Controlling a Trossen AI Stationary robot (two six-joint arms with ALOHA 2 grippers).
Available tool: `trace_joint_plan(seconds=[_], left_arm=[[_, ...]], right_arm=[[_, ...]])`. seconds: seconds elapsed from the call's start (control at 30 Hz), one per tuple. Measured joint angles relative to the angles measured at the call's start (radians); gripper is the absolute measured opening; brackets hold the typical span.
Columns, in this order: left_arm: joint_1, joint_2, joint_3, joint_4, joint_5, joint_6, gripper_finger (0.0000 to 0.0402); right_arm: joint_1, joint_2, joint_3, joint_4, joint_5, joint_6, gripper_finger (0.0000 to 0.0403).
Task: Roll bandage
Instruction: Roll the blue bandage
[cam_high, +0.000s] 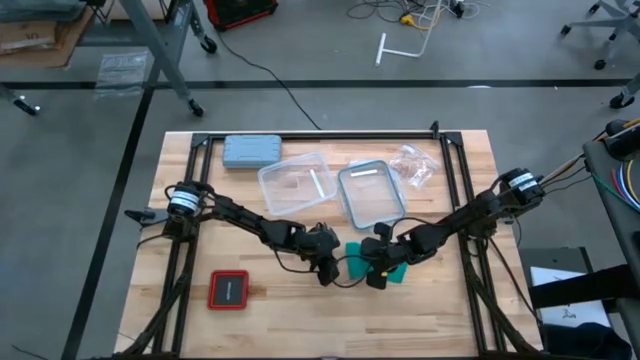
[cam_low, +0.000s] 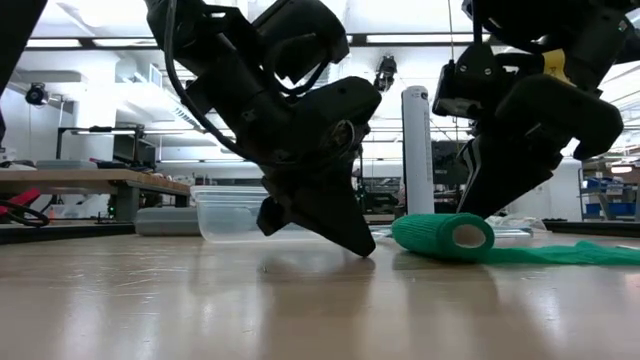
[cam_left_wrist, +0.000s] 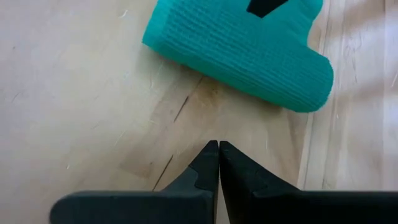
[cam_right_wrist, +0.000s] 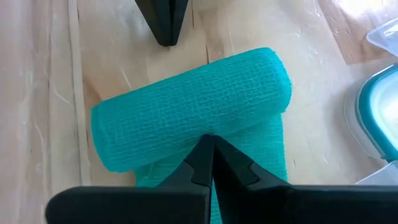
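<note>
Low and centre in the high view, the left gripper (cam_left_wrist: 218, 147) is pinched fully together, holding nothing, its tips on bare wood just short of the bandage (cam_high: 362, 262). The right gripper (cam_right_wrist: 212, 142), likewise closed and empty, presses its tips against the teal roll. Both arms slant inward from the table's side edges.
</note>
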Motion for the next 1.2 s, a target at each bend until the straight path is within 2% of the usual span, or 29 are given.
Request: trace_joint_plan(seconds=[0.43,0.83,1.2], left_arm=[[-0.002,-0.001,0.0,-0.001,-0.001,-0.008,0.0002],[0.0,-0.002,0.0,0.111,-0.069,0.013,0.0002],[0.001,0.052,0.0,0.132,-0.083,0.008,0.0001]], right_arm=[[-0.002,0.0,0.0,0.028,-0.01,-0.004,0.0002],[0.002,-0.049,-0.001,-0.08,0.007,0.068,0.0002],[0.005,0.003,0.0,-0.027,0.0,0.068,0.0002]])
